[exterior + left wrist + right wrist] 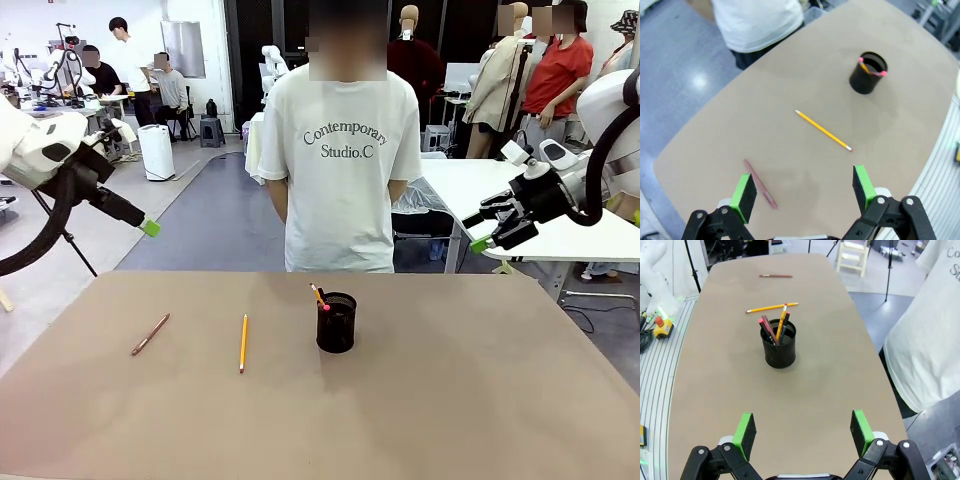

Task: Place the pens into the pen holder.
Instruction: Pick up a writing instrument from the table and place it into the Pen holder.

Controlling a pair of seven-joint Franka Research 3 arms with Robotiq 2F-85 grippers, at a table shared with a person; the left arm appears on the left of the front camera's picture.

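Both of my pincers hang above the table with nothing in them. The left gripper (804,190) has its green pads spread wide, and the right gripper (802,432) is spread just as wide.

The small black wire-mesh pen holder (336,323) stands upright near the middle of the tan table (480,400), in front of a person in a white T-shirt (340,160). An orange pen with a pinkish-red end (319,296) leans out of it. The yellow-orange pencil (242,343) lies flat to the holder's left, well apart from it. The reddish-brown pen (150,334) lies flat farther left.

Both loose pens are thin and flat on the surface. If I come down too shallow the pads may close on air, and too deep they may scrape the table. The pencil looks round enough to roll if one finger touches first. The cup looks light, so a pen pushed against the sticks already leaning inside could tip or shove it.

In the right wrist view I see several sticks crowded in the cup, but I cannot count them surely. From the front, the left gripper's second pad is hidden, and the person's hands are out of my sight.
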